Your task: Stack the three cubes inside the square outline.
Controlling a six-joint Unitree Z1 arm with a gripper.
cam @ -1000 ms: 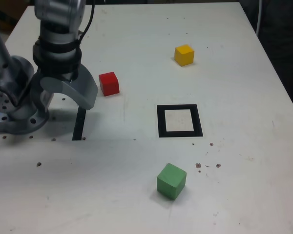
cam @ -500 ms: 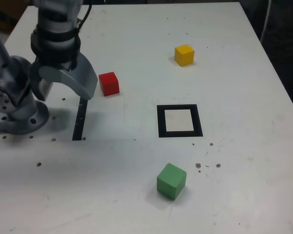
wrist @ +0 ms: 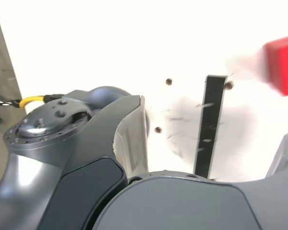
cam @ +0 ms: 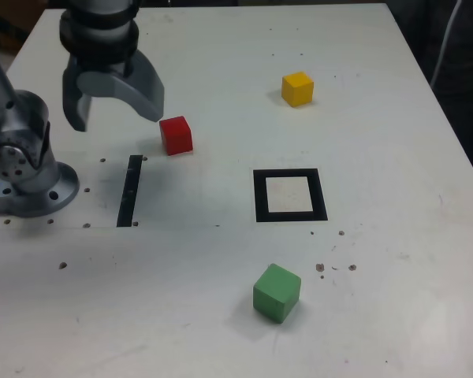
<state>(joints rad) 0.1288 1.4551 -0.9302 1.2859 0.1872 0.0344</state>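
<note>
table point(cam: 394, 157): white, matt (speckled) | cubes: matt | hand point(cam: 114, 98): smooth grey metal

Hand point(cam: 114, 106) higher, nearer red cube point(cam: 176, 135).

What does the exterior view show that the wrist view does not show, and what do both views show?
Only the exterior view shows the yellow cube, the green cube and the square outline, empty. Only the wrist view shows a yellow cable beside the arm's base. Both show the red cube, the thin black strip and the open, empty gripper.
</note>
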